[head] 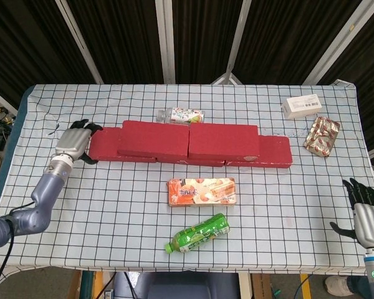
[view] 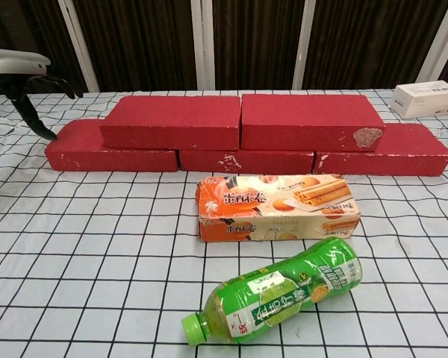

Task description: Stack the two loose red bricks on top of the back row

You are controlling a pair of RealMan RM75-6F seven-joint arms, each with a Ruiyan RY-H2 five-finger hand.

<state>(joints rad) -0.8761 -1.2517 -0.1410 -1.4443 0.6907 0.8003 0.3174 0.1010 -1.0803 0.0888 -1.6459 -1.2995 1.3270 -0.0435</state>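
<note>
- One green plastic bottle point(view: 278, 294) lies on its side nearest the camera, round-bodied, with a glossy printed label and a green cap pointing left.
- Just behind it sits a long flat cardboard snack box point(view: 277, 206), orange and cream, its printed front facing forward.
- The right hand point(head: 365, 215) hovers off the table's near right corner, black fingers spread apart and holding nothing.
- Two rough, grainy red bricks point(view: 239, 121) lie end to end, touching, on top of the back row point(view: 112, 154) of three similar bricks; the top pair sits centred, leaving the row's outer ends bare. Chipped pale spots mark several edges.
- The left hand point(head: 74, 141) is just beside the row's left end, metal-backed, its dark fingers point(view: 31, 118) loosely apart and gripping nothing.
- A clear bottle point(head: 181, 115) with a patterned label lies behind the bricks.
- Far right: a white rectangular box point(head: 304, 106) and a crinkly foil packet point(head: 322, 136).
- A checked cloth point(head: 131, 205) covers the table.
</note>
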